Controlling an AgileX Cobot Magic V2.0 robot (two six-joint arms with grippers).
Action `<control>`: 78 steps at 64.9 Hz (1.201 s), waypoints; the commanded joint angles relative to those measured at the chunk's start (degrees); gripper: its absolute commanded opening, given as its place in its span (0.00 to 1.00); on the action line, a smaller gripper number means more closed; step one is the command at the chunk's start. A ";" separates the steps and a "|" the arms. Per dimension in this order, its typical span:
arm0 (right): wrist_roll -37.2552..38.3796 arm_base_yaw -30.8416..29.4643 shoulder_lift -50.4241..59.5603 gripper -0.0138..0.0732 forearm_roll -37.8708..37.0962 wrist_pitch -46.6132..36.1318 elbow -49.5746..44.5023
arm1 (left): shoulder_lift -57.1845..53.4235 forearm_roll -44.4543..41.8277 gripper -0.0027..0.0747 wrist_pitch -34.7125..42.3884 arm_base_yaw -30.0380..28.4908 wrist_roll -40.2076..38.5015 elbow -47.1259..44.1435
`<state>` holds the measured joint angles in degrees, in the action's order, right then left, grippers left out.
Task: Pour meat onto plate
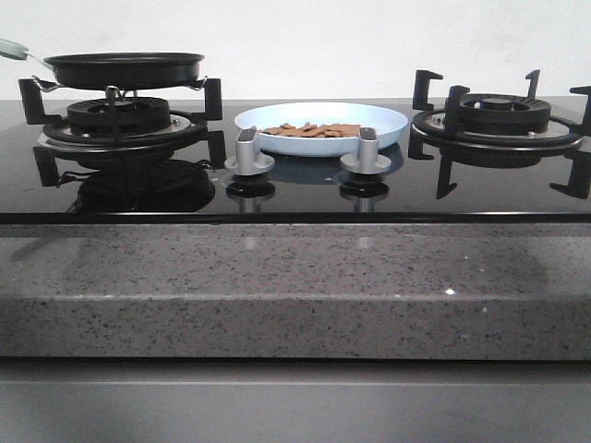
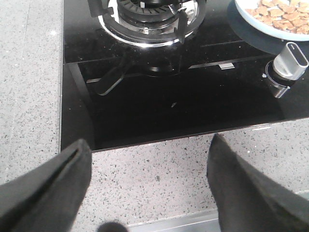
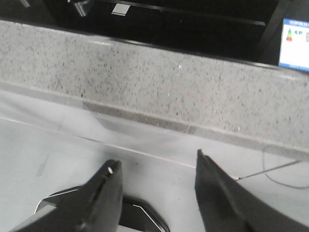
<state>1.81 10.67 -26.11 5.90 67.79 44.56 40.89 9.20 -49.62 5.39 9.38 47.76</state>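
— Speckled grey stone counter ran along the front of a glossy black glass hob, with a plain white wall behind. How did the jaws stand?

— Both partly open, nothing between them. The left gripper hung over the counter edge just in front of the glass; the right gripper hung over a pale surface below the stone ledge. Neither arm showed in the front view.

— What was cut off or unclear?

— The black frying pan sat on the left burner, its pale handle running out of frame. The right burner was clipped at the edge. A coloured sticker in the right wrist view was too blurred to read.

— And the meat?

— The meat lay in the plate, a loose flat layer of orange-brown pieces. That plate rested on the glass between the burners, just behind two silver knobs, which partly hid its front rim.
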 commanded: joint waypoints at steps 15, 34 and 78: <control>0.20 -0.12 0.71 0.22 -0.35 -0.44 0.18 | -0.03 0.50 0.31 3.08 0.48 -0.40 1.43; 0.20 -0.12 0.71 0.02 -0.96 -1.74 0.18 | -0.03 0.50 0.01 3.27 0.48 -0.40 1.43; 0.20 -0.12 0.71 0.02 -0.96 -1.68 0.18 | -14.12 -1.70 0.01 11.03 0.25 0.08 -6.44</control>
<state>1.98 10.67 -25.02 5.33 69.54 43.36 31.07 7.59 -46.26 5.39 9.38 42.80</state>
